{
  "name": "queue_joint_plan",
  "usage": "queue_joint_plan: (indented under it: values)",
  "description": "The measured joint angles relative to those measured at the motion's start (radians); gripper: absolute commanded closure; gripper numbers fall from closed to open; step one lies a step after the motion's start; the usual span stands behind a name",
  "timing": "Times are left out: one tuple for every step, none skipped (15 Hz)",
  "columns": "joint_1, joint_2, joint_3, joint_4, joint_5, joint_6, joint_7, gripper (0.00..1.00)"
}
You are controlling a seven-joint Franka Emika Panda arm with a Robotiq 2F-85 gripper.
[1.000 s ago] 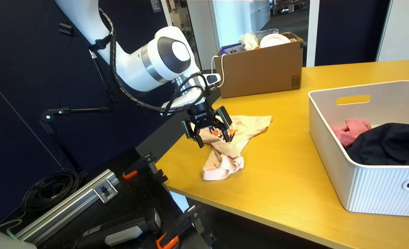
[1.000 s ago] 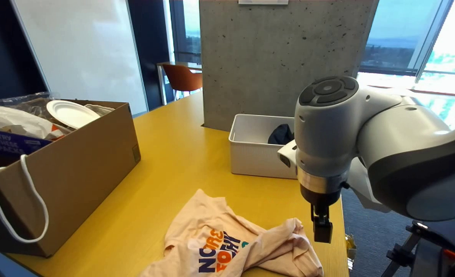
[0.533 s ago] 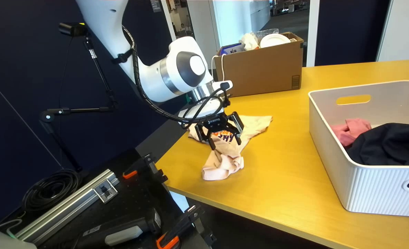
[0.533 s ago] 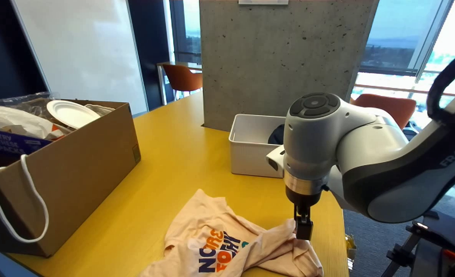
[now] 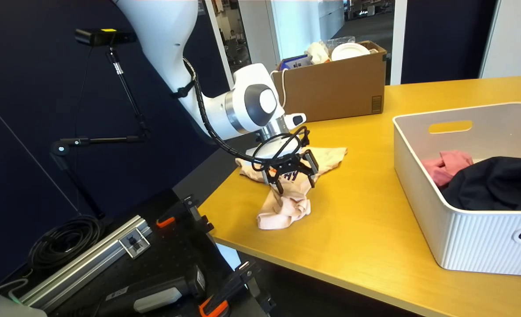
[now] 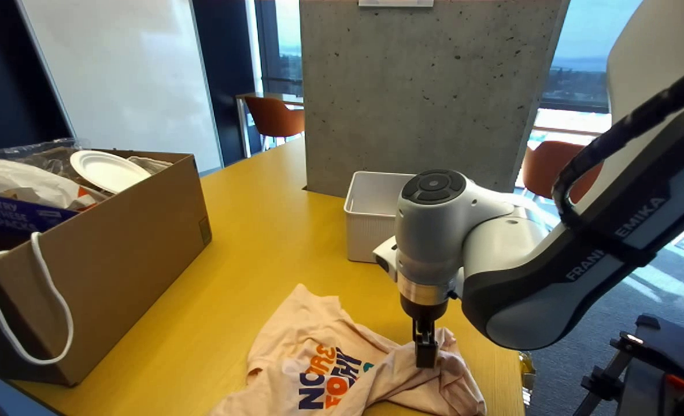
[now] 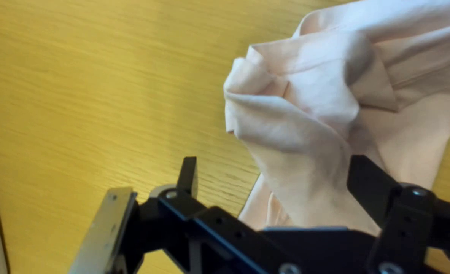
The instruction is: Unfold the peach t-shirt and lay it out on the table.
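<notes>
jaws spread and empty, the black two-fingered tool [image 5: 296, 188] has swung in above the bunched end of a printed peach fabric t-shirt [image 6: 342, 367] on the yellow wooden desk [image 5: 361, 220], likely nearing an unfolding grasp.

Arm [image 5: 218, 115] slants down from the frame edge in both exterior views, wrist [image 6: 428, 254] about vertical. Pincer [image 7: 275, 169] points downward, fingers [image 7: 187, 176] spread wide in wrist view, tips well apart, facing each other.
</notes>
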Motion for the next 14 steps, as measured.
queue_joint_plan:
  values:
    - [0.0,0.017,0.006,0.021,0.01,0.0,-0.015,0.25]
    - [0.0,0.033,0.012,0.042,0.021,0.0,-0.033,0.26]
    - [0.0,0.048,0.018,0.06,0.033,0.0,-0.048,0.32]
    - [-0.001,0.061,0.024,0.076,0.043,0.0,-0.063,0.42]
    - [-0.001,0.073,0.03,0.088,0.051,0.0,-0.075,0.49]
    - [-0.001,0.083,0.037,0.098,0.057,0.0,-0.084,0.58]
    - [-0.001,0.091,0.043,0.104,0.061,0.0,-0.088,0.65]
    - [-0.001,0.096,0.05,0.105,0.062,0.0,-0.088,0.73]
    - [0.001,0.1,0.057,0.104,0.062,0.0,-0.088,0.8]
    - [0.005,0.101,0.062,0.099,0.062,0.0,-0.088,0.87]
    - [0.011,0.099,0.065,0.093,0.062,0.0,-0.087,0.95]
    - [0.018,0.097,0.068,0.085,0.063,0.0,-0.086,0.99]
    - [0.022,0.093,0.071,0.076,0.065,0.0,-0.085,1.0]
    - [0.025,0.088,0.075,0.065,0.069,0.0,-0.084,1.0]
